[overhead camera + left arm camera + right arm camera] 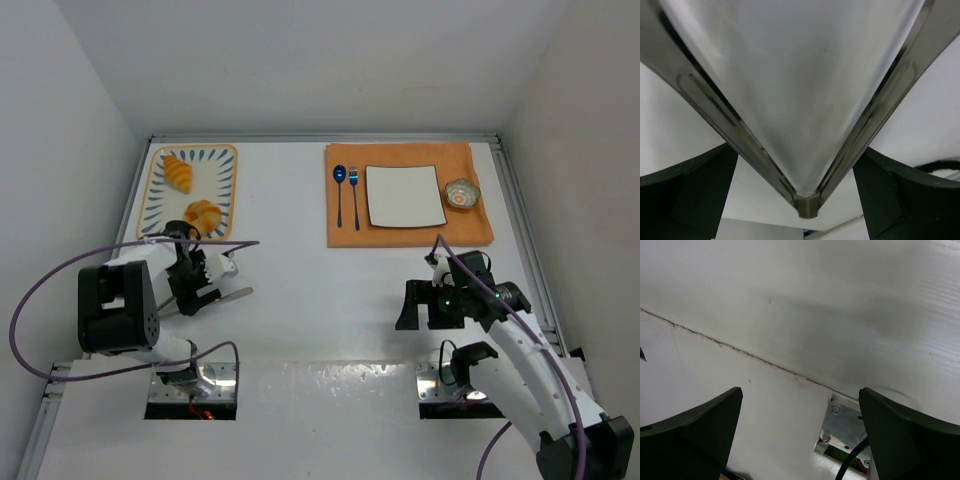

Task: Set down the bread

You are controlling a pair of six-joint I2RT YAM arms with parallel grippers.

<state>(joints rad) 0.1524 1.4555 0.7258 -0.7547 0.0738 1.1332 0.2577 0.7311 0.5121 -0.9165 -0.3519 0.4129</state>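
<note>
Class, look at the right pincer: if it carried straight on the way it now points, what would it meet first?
Most likely the bare white table. The right pincer is open and tilted down at it, with nothing in between, though depth is hard to judge.

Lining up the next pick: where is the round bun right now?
Top view, far left of the table: the round bun sits at the near end of the patterned tray, the croissant beyond it.

Open table between tray and mat, tongs filling left tool
</note>
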